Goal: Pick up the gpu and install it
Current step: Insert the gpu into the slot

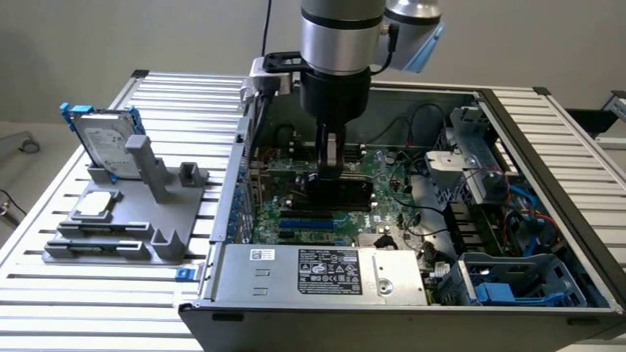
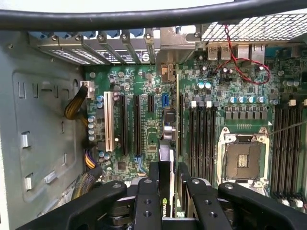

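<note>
Over green motherboard (image 2: 139, 84), fingers (image 2: 146, 203) clamp flat black gpu (image 2: 165, 203).

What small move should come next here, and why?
Probably a slow, straight push down. The tool grips the graphics card edge-on, low over the motherboard inside the computer case; in the wrist view the card runs parallel to the slots. Whether it is already seated cannot be told, so I would not release the grip.
</note>
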Controlling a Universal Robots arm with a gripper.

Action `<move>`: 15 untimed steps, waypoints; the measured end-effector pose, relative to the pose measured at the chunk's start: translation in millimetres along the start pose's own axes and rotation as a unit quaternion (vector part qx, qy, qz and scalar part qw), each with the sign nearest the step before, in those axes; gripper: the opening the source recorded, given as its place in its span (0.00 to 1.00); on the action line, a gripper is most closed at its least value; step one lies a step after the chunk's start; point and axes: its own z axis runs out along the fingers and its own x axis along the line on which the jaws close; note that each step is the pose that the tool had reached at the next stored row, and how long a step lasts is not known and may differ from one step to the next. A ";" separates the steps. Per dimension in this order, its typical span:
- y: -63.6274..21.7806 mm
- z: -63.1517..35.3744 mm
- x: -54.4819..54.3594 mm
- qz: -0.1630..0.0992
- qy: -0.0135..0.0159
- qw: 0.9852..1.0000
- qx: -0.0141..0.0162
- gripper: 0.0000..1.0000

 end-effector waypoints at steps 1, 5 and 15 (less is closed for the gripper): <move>0.9 1.9 0.1 -0.001 0.000 1.000 0.000 0.27; 2.9 9.1 1.2 -0.003 0.000 1.000 0.000 0.27; 5.4 18.3 1.9 -0.003 0.000 1.000 0.000 0.27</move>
